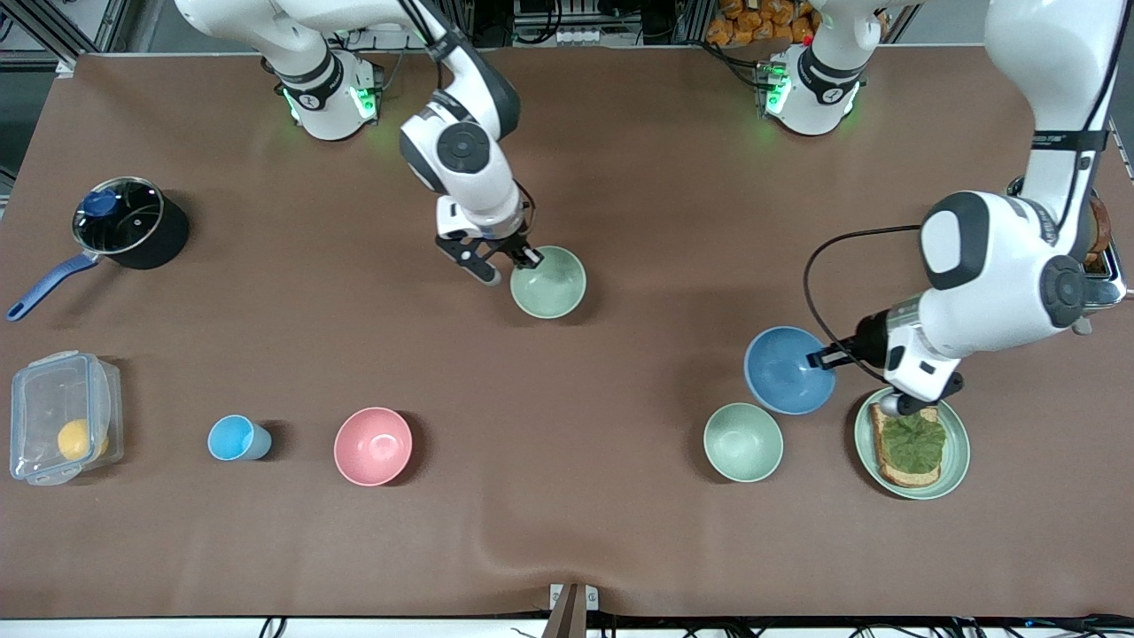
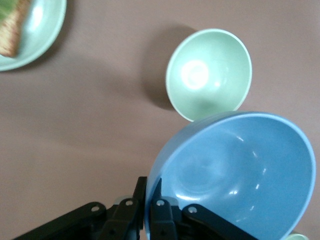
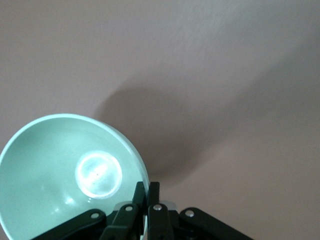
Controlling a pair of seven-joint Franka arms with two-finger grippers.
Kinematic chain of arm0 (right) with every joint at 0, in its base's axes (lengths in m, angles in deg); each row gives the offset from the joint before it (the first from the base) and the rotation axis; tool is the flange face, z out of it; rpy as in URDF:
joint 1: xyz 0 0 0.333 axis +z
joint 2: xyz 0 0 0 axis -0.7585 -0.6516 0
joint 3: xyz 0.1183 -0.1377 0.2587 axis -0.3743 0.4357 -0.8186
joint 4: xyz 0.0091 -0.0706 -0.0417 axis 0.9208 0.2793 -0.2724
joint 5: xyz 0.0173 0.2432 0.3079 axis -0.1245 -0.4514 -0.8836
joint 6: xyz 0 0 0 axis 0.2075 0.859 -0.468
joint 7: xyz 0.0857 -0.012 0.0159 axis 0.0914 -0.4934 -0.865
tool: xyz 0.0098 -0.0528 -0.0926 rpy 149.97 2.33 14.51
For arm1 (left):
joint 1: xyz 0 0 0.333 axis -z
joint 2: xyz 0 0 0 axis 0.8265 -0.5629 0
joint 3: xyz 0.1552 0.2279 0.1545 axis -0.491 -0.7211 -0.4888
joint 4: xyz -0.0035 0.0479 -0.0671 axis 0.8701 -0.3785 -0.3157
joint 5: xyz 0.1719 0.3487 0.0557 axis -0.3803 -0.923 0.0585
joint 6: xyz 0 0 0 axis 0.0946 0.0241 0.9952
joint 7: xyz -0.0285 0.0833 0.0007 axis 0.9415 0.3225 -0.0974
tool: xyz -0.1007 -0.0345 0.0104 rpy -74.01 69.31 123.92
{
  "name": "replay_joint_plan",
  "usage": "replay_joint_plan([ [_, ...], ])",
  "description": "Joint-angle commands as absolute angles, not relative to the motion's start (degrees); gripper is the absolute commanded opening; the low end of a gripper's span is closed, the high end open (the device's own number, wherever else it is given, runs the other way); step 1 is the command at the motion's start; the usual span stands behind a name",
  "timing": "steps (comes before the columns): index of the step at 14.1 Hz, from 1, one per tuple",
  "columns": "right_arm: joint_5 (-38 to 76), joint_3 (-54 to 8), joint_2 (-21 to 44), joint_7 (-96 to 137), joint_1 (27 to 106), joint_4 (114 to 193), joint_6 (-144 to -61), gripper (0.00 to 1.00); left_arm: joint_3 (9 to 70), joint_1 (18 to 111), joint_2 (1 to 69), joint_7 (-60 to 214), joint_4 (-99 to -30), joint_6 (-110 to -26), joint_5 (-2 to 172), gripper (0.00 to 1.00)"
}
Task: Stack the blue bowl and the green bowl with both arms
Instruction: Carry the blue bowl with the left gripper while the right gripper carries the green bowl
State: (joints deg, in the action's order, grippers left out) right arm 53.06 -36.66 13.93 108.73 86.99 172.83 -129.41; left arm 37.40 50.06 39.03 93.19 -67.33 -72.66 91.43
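Observation:
My left gripper [image 1: 817,359] [image 2: 149,182] is shut on the rim of the blue bowl [image 1: 787,370] [image 2: 235,175], one finger inside and one outside. It holds the bowl tilted and well above the table, partly over a mint-green bowl [image 1: 742,441] [image 2: 209,74]. My right gripper [image 1: 529,257] [image 3: 146,186] is shut on the rim of the dull green bowl [image 1: 549,282] [image 3: 65,175] near the table's middle. I cannot tell whether that bowl rests on the table.
A green plate [image 1: 955,461] with toast and lettuce lies under the left wrist. A pink bowl [image 1: 373,446], a light-blue cup [image 1: 235,438], a clear plastic box [image 1: 62,430] and a black pot [image 1: 124,221] stand toward the right arm's end.

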Motion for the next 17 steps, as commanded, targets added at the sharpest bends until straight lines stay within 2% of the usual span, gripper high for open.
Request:
replay_joint_plan([
  [1,55.60,-36.39,12.39,114.18,90.02,170.43,-129.62,0.00,38.18,51.87,37.54,95.71,-65.83,-71.73,93.02,0.00],
  [6,58.16,-36.39,10.98,119.46,92.49,170.34,-130.85,0.00,38.27,55.74,36.04,98.35,-66.18,-71.73,95.13,0.00],
  [7,58.33,-36.39,10.63,119.47,92.40,170.42,-130.85,0.05,38.27,56.44,35.95,98.96,-66.26,-71.82,95.30,0.00],
  [8,58.34,-36.30,10.45,119.38,92.31,170.42,-130.85,0.24,38.36,56.80,35.95,99.32,-66.09,-71.99,95.48,0.00],
  [9,58.34,-36.30,10.45,119.38,92.23,170.42,-130.85,0.29,38.36,56.89,35.86,99.41,-65.92,-72.26,96.78,0.00],
  [12,58.34,-36.30,10.54,119.38,92.31,170.34,-130.85,0.63,38.36,58.81,35.43,100.63,-66.26,-72.35,98.20,0.00],
  [14,58.34,-36.30,11.06,119.03,91.35,170.25,-130.42,0.64,38.36,60.13,35.42,103.96,-66.35,-72.35,98.20,0.00],
  [16,57.81,-36.30,11.50,118.85,89.86,168.59,-129.45,0.86,38.36,61.98,35.95,104.59,-68.01,-72.96,98.20,0.00],
  [17,57.63,-36.39,11.50,118.59,88.55,168.06,-128.32,0.90,38.36,62.42,36.73,105.46,-69.33,-74.88,98.20,0.00],
])
